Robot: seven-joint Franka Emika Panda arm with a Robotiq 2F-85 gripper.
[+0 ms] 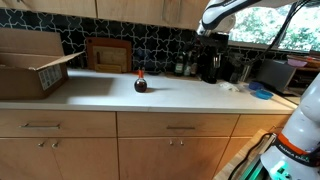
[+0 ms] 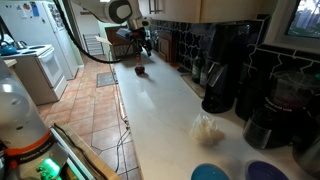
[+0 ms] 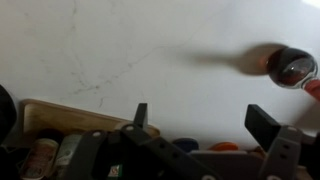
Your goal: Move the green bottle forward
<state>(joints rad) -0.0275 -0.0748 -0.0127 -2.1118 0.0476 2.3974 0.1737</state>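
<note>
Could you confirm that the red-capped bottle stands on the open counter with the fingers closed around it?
Not quite: the bottle does stand on the open counter, but the fingers are open and empty, apart from it, as the wrist view shows.

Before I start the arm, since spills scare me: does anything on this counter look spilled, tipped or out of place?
No spill or tipped item shows. The red-capped dark bottle stands upright, alone on the open counter. The only oddity is a crumpled whitish thing lying near the black coffee machines.
</note>
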